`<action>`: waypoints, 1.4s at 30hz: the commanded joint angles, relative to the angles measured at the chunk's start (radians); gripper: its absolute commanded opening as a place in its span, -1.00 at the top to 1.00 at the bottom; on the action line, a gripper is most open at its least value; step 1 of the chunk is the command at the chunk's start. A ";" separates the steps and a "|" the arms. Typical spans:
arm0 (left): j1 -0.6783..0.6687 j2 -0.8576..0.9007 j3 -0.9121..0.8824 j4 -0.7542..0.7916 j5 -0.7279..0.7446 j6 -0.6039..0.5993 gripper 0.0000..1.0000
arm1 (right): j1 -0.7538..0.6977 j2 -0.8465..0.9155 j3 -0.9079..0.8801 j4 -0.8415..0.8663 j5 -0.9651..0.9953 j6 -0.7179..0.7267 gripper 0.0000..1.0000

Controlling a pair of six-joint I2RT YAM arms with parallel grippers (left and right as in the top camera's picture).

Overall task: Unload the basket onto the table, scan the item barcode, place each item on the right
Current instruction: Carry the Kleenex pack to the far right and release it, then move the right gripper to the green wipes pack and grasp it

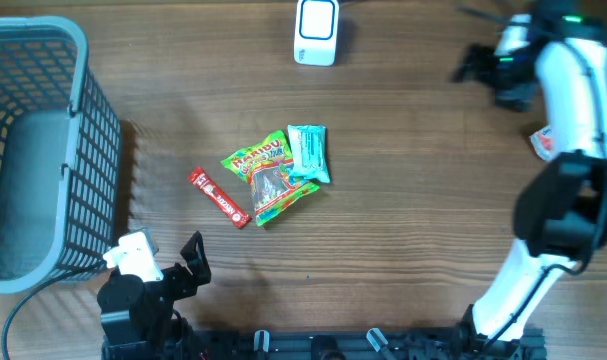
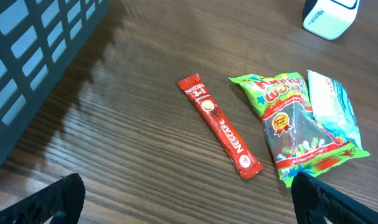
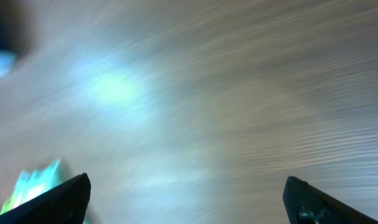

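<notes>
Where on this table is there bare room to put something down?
Wide bare wood lies between the candy bag and the right arm; a smaller strip between basket and coffee stick. The middle is crowded.

The table [image 1: 413,200] is wood, dark brown with long straight grain, and shows a soft satin sheen where the light lands. Over to the basket [image 1: 81,70]: moulded plastic lattice, grey-blue, matt. The scanner [image 1: 316,32] is smooth white plastic, glossy. The sweets bag [image 2: 287,124] is thin plastic film, crinkled and very shiny. The coffee stick [image 2: 220,127] is a red foil-like sachet, smooth and glossy. The pale blue packet [image 2: 333,106] is film wrap too, wrinkled, catching glare. On the left gripper [image 2: 189,198], the fingers [image 2: 59,200] look like matt black plastic. The right arm [image 1: 573,95] has a hard white shell, smooth, with a slight gloss.
</notes>
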 commanded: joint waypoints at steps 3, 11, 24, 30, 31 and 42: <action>-0.005 -0.006 -0.003 0.002 -0.010 0.015 -1.00 | 0.365 -0.023 0.004 -0.025 0.193 0.056 -0.99; -0.005 -0.006 -0.003 0.002 -0.010 0.015 -1.00 | 0.732 0.030 -0.065 0.085 0.508 0.163 -0.89; -0.005 -0.006 -0.003 0.002 -0.010 0.015 -1.00 | 0.841 0.196 -0.064 0.249 0.616 0.246 -0.66; -0.005 -0.006 -0.003 0.002 -0.010 0.015 -1.00 | 0.845 0.288 -0.064 0.162 0.688 0.345 -0.54; -0.005 -0.006 -0.003 0.002 -0.010 0.015 -1.00 | 0.845 0.293 -0.064 0.161 0.687 0.346 -0.52; -0.005 -0.006 -0.003 0.002 -0.010 0.015 -1.00 | 0.845 0.298 -0.064 0.127 0.763 0.506 0.33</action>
